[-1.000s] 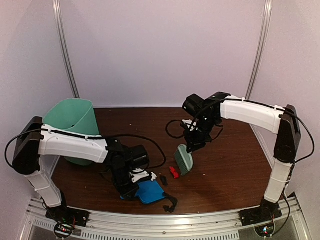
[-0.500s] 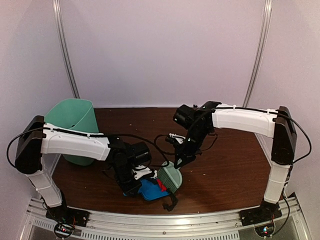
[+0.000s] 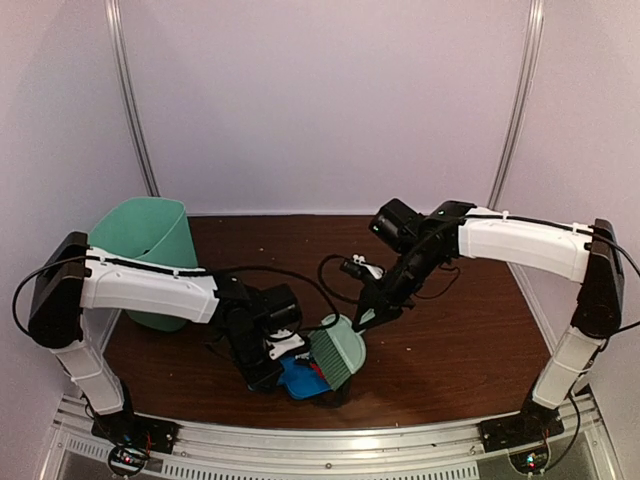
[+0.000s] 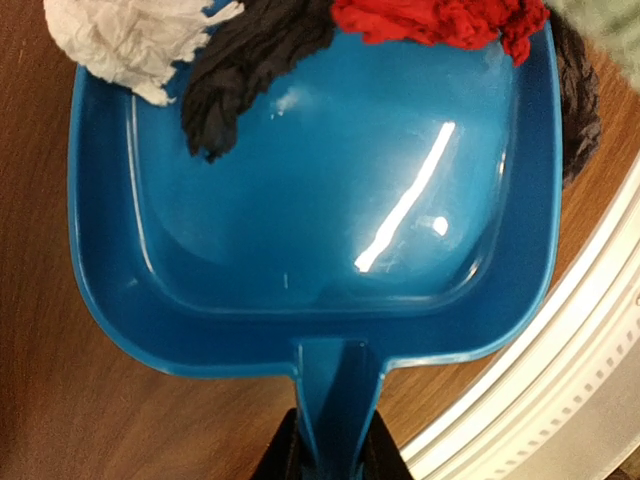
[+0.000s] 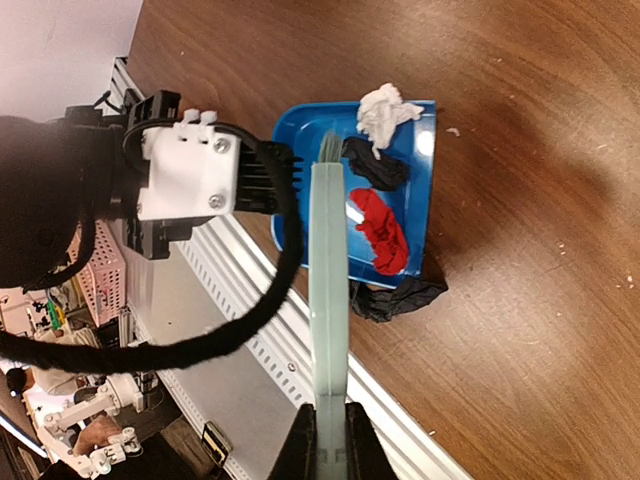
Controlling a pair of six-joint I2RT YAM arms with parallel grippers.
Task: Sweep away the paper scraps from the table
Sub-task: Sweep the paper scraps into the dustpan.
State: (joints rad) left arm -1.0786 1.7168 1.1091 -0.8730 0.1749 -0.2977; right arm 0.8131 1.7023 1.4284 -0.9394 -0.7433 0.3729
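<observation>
Near edge, just beside the silver frame rail [image 3: 330,435]: the blue dustpan [image 4: 320,230] lies flat on the bench [image 3: 450,340], with the left tool [image 4: 335,455] clamped on its handle. Three paper scraps [image 5: 380,228] sit in the pan's open mouth, one white, one black and one red, side by side along the lip. One more black scrap [image 5: 400,298] lies on the bench just outside the pan's side wall, next to the rail. The pale green brush [image 3: 338,350] is held at the pan's mouth, its head over the scraps; contact cannot be told. The right tool [image 5: 330,440] is closed on the brush handle. Far left: the mint-green bin [image 3: 140,240], well apart from the pan.
</observation>
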